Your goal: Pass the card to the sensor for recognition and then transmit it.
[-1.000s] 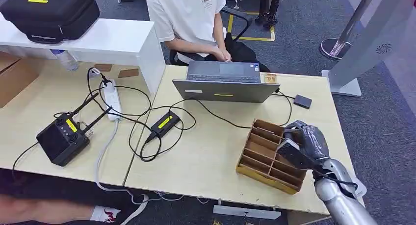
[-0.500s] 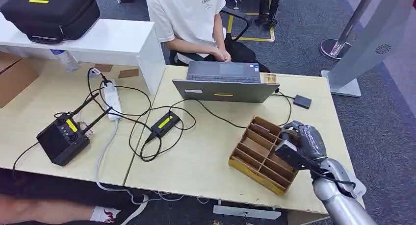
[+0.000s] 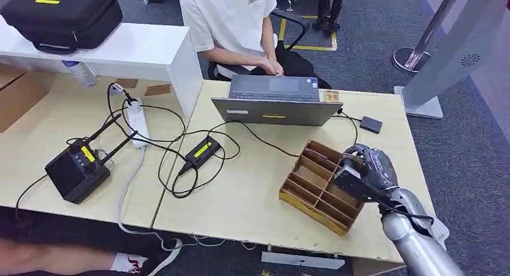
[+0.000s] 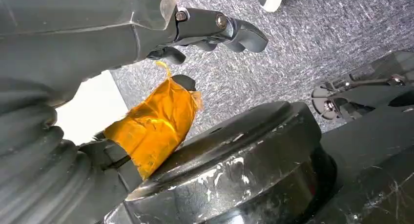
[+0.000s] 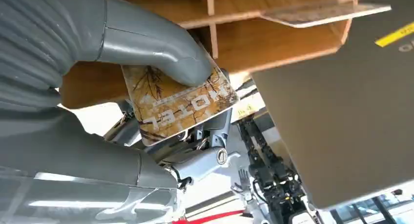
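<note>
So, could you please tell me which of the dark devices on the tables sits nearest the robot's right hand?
The small flat black box just behind the right hand, cabled toward the laptop.

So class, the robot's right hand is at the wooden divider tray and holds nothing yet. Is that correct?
Not quite. The right hand is at the wooden divider tray, but it already holds a card, pinned under its thumb, as the right wrist view shows.

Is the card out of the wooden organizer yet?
Not yet: the right robot hand pinches the card, still partly in the organizer.
</note>
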Controlling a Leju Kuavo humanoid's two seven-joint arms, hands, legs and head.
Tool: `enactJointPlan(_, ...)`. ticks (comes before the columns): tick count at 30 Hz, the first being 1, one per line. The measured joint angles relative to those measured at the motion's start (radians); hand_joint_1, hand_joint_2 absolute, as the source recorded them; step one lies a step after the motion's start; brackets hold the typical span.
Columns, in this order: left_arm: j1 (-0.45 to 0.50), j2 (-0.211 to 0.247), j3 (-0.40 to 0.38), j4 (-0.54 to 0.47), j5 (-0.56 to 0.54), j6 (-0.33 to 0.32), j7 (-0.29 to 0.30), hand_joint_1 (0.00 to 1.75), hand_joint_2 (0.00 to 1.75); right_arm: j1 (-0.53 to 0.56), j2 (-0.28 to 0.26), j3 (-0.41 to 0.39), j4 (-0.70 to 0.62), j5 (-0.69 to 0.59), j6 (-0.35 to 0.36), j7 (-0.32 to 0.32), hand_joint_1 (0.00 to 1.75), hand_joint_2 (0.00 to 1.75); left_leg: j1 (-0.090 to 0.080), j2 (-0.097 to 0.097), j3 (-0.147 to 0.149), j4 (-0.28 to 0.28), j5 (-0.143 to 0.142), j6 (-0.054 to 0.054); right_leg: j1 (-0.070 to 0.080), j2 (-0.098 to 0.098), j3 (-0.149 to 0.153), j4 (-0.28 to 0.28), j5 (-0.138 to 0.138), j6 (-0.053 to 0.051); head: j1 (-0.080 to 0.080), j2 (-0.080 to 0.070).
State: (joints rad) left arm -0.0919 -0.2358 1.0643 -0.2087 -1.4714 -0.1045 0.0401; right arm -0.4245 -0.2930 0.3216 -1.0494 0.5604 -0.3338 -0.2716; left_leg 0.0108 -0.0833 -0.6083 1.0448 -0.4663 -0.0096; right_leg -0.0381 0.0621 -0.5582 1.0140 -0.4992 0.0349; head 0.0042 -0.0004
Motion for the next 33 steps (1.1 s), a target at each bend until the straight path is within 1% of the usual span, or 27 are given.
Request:
enactJointPlan(6,-0.001,0.0,-0.008,0.0,-0.013,-0.002,0.008,0.0,1.75,-0.087,0.0,0.017,-0.013,-0.011,0.029,0.035,1.75,1.75,0.0,0.0,0.0,0.0,0.0,0.0,0.0,0.0,0.0,0.0,0.0,0.0,0.0,0.0)
enactJointPlan(13,-0.001,0.002,-0.019,0.0,-0.02,-0.008,0.01,0.0,1.75,-0.18,0.0,0.047,-0.013,-0.021,0.042,0.058,1.75,1.75,0.0,0.0,0.0,0.0,0.0,0.0,0.0,0.0,0.0,0.0,0.0,0.0,0.0,0.0)
enactJointPlan(27,-0.001,0.003,-0.026,0.0,-0.029,-0.017,0.01,0.0,1.75,-0.274,0.001,0.1,-0.013,-0.03,0.048,0.087,1.75,1.75,0.0,0.0,0.0,0.0,0.0,0.0,0.0,0.0,-0.001,0.0,0.0,0.0,0.0,0.0)
enactJointPlan(30,-0.001,0.003,-0.027,0.0,-0.032,-0.018,0.011,0.0,1.75,-0.295,0.002,0.11,-0.013,-0.021,0.041,0.095,1.75,1.75,0.0,0.0,-0.001,0.0,0.0,0.0,0.0,0.0,0.0,0.0,0.0,0.0,0.0,0.0)
enactJointPlan(33,-0.001,0.003,-0.029,0.0,-0.037,-0.021,0.016,0.0,1.75,-0.328,0.008,0.124,-0.012,-0.003,0.03,0.116,1.75,1.75,0.0,0.0,-0.001,0.0,0.0,0.0,0.0,0.0,-0.001,0.0,0.0,0.0,0.0,0.0)
